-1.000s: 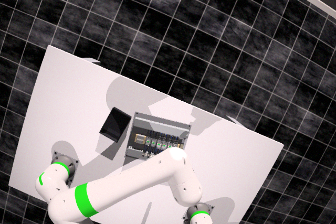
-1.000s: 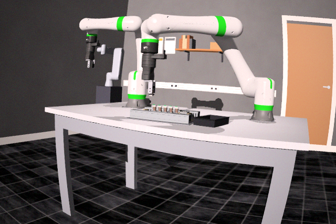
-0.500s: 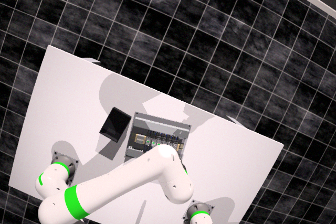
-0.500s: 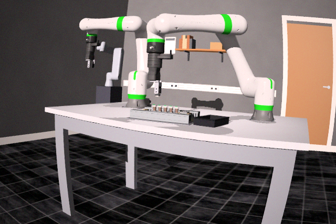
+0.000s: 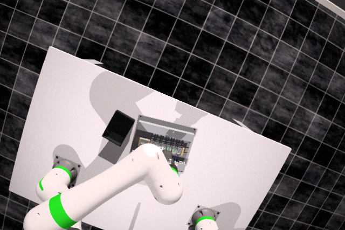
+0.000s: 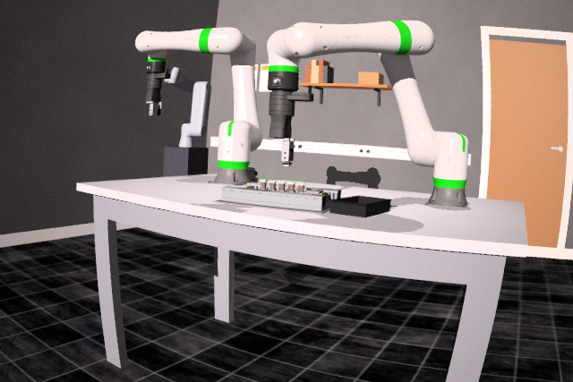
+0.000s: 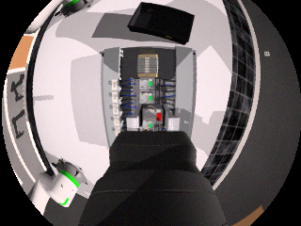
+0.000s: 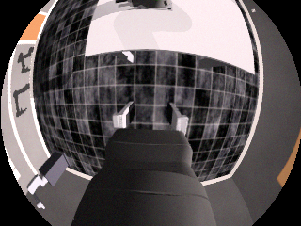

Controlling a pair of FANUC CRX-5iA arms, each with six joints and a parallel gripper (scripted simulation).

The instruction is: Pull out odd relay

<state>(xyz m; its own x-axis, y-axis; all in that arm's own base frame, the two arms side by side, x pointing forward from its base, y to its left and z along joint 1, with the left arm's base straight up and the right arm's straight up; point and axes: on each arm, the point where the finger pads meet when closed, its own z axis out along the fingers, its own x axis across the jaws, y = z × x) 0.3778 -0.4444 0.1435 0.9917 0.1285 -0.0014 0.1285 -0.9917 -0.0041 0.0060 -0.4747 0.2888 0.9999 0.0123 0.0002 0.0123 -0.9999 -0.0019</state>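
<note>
My left gripper (image 7: 152,111) (image 6: 286,164) is shut on the relay with the red button (image 7: 159,117). It holds the relay above the relay panel (image 6: 273,198) (image 7: 185,94) (image 5: 192,138); the fingers hide most of it in the exterior view. The panel lies flat on the table. Five green-button relays (image 6: 281,184) stand in a row in the panel and look upright; the left wrist view hides some of them. The black parts tray (image 5: 118,124) (image 6: 346,208) (image 7: 162,25) looks empty. My right gripper (image 8: 150,108) (image 6: 155,113) is open and empty, high up away from the panel.
The tray stands close beside the panel's end. The white table (image 5: 231,160) (image 6: 152,192) carries both arm bases, one near the tray's side. The left arm's forearm reaches over the table and hides part of the panel in the top view. Blue wires run on both sides of the relay row.
</note>
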